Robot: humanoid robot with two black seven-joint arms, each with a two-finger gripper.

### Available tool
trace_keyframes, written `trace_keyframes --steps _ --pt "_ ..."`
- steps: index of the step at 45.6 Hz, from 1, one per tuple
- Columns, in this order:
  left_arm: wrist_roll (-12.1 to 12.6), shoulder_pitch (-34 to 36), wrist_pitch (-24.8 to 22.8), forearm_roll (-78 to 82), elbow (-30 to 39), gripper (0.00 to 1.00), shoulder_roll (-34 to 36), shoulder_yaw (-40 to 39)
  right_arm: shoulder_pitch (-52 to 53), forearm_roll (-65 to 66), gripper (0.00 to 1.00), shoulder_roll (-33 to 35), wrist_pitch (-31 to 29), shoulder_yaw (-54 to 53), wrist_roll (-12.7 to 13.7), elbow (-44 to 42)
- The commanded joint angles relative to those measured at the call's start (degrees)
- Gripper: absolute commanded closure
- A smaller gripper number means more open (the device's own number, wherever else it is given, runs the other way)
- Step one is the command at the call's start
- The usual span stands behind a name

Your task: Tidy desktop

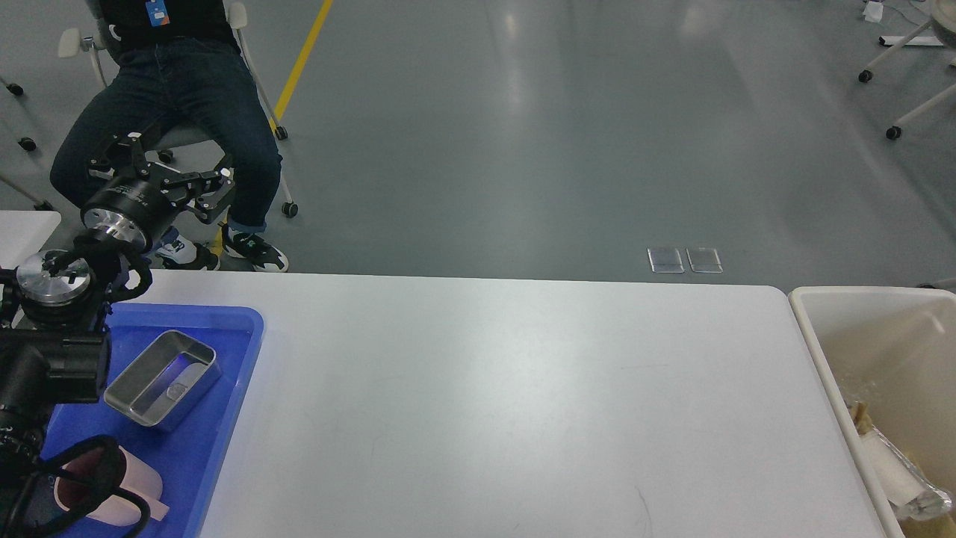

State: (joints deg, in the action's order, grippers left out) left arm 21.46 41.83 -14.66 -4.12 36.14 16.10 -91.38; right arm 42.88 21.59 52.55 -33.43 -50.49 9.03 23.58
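The white desktop (508, 388) fills the lower view, with nothing lying on its bare middle. My left gripper (175, 168) is raised above the table's far left edge, fingers spread wide open and empty, in front of a seated person. A blue tray (224, 418) at the left holds a metal rectangular tin (164, 379) and a pink cup (112, 489) standing upright, partly hidden by my arm. My right gripper is out of view.
A cream bin (874, 351) stands at the right edge of the table with wrapped rubbish (900, 463) inside. A seated person (164, 97) on a wheeled chair is just beyond the far left edge. Grey floor lies behind.
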Motion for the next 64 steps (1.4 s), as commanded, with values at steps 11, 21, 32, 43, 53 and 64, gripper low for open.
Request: trace_keyframes --steps 11,21,32,43,53,64 --pt "-0.36 1.76 -1.07 0.07 -0.1 0.03 -0.28 0.51 6.96 -15.95 0.0 -21.52 0.56 -15.16 0.72 -0.2" --pt "-0.63 1.59 -1.16 -0.01 -0.1 0.03 -2.82 0.42 4.59 -27.46 0.0 -30.84 1.0 -19.73 0.72 -0.29" --pt "-1.59 -0.52 -1.43 0.07 -0.1 0.03 -8.54 0.07 0.63 -33.28 0.0 -40.77 0.74 -25.35 0.63 -0.2" --pt "-1.77 -2.19 -5.46 0.16 -0.19 0.03 -14.69 0.33 -0.43 -33.36 0.0 -47.54 0.47 -29.14 0.64 0.07" --pt "-1.86 -4.3 -6.35 0.34 -0.28 0.03 -16.01 0.51 -0.78 -33.19 0.0 -48.16 0.03 -29.14 0.55 -0.02" --pt "-1.77 -5.88 -6.44 2.27 -0.28 0.03 -15.57 1.38 -2.18 -32.92 0.0 -48.16 0.12 -29.05 0.28 -0.2"
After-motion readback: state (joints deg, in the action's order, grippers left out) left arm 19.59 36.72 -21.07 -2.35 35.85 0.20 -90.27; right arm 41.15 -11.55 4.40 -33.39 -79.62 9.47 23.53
